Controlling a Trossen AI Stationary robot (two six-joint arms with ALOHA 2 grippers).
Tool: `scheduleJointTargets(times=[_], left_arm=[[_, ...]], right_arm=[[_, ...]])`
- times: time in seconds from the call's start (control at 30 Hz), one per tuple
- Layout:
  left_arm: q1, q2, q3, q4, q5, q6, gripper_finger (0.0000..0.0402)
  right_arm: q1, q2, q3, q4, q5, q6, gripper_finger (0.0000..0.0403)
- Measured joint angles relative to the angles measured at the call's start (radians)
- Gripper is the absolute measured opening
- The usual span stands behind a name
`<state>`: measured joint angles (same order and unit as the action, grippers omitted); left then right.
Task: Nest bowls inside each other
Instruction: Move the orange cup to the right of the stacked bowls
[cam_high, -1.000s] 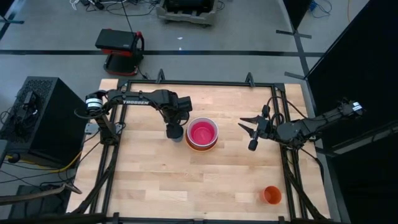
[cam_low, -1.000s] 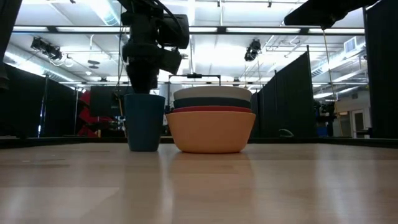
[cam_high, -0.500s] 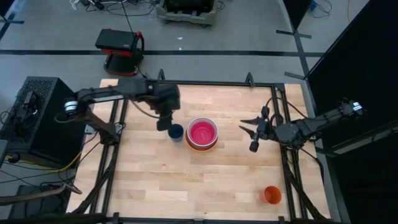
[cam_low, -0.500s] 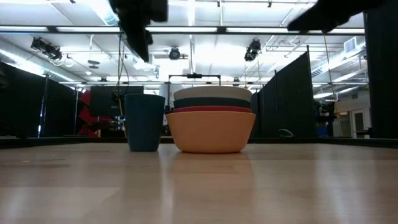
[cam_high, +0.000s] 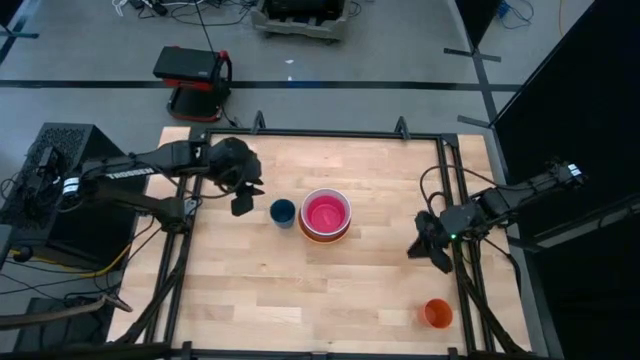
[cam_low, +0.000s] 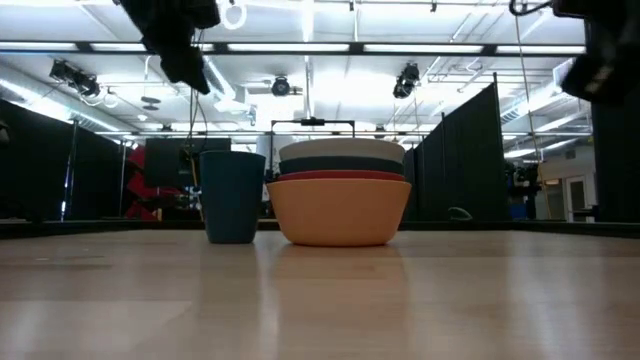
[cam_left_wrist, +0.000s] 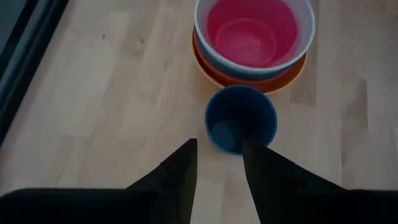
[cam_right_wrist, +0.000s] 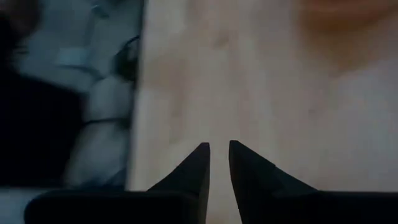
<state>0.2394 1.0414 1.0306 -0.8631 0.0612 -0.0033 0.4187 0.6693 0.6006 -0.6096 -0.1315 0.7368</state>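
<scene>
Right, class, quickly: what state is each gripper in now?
Left gripper: open, holding nothing, near the blue cup.
Right gripper: fingers nearly together, holding nothing.

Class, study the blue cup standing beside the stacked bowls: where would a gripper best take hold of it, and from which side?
Probably the rim, from above: the blue cup stands upright, mouth open, so one finger can go inside the thin wall. Pick the rim section facing away from the bowl stack, which sits close beside it.

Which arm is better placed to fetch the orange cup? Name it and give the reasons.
Right. The right gripper hangs by the table's right edge, near the orange cup. The left gripper is across the table, beyond the blue cup and the bowl stack.
</scene>
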Motion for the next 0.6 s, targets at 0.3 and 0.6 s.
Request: scheduleJointTargets(times=[0.3,0.6], left_arm=[[0.002,-0.003,-0.059,0.1,-0.001,0.035,0.0122],[0.002,-0.003,-0.074,0.106,-0.01,0.067,0.0123]], right_arm=[[0.014,0.022,0.001,-0.012,-0.125,0.23,0.007],[0.067,0.154,0.047,-0.151,-0.064,0.147,0.0042]])
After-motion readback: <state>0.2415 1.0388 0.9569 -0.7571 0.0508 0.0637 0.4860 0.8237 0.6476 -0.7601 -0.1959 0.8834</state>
